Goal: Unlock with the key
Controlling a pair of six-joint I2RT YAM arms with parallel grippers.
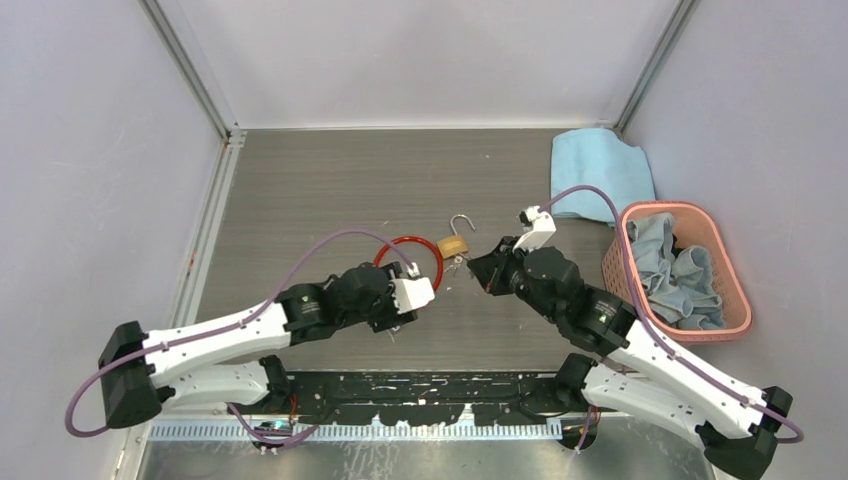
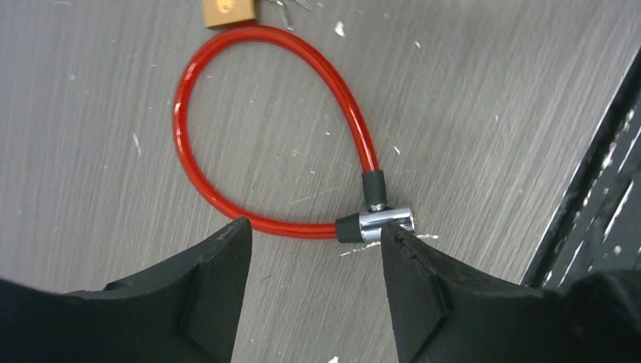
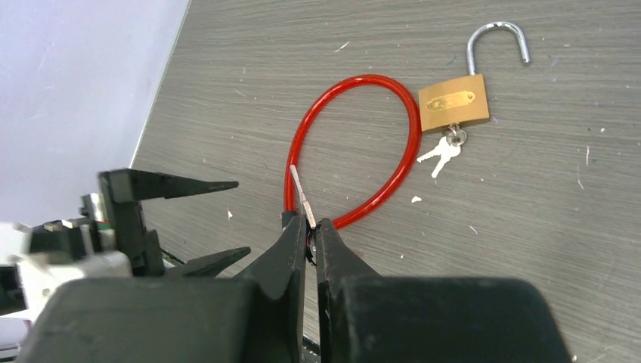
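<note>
Tabletop (image 1: pixel 330 190) — grey scuffed woodgrain, lilac walls (image 1: pixel 90 150) around — bears key (image 3: pixel 441 153).

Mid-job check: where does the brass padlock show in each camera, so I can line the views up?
Top external: brass padlock mid-frame, just right of the red cable loop.
Left wrist: brass padlock cut off by the top edge, just above the red cable loop.
Right wrist: brass padlock upper right, shackle open, right of the red cable loop.
Shared landmark: the red cable loop.
</note>
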